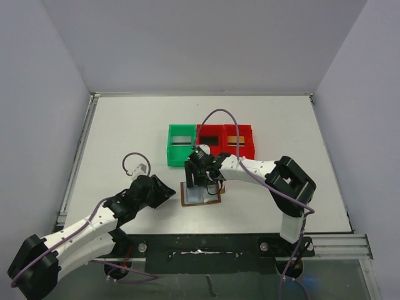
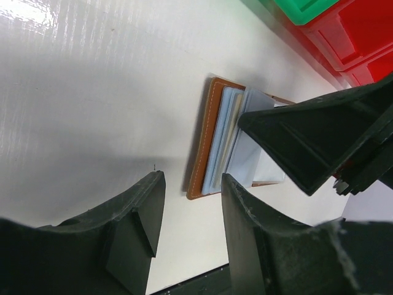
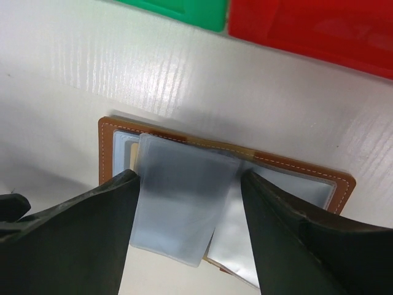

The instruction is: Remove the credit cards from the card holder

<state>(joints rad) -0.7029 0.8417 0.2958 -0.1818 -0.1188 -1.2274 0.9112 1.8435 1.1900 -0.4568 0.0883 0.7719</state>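
The card holder [image 1: 200, 199] lies open on the table in front of the bins, brown with pale blue pockets [image 3: 116, 144]; it also shows in the left wrist view [image 2: 206, 141]. My right gripper [image 1: 203, 184] hangs over it, its fingers [image 3: 104, 227] against the two side edges of a grey translucent plastic pocket page, which is tilted up from the pockets [image 2: 249, 153]. Another clear pocket page of the holder lies beneath it. My left gripper [image 1: 167, 191] is open and empty just left of the holder [image 2: 191, 184].
A green bin [image 1: 182, 145] and two red bins [image 1: 212, 140] [image 1: 240, 140] stand in a row just behind the holder, each with a flat thing inside. The table's near edge runs close below the holder. White walls enclose the table.
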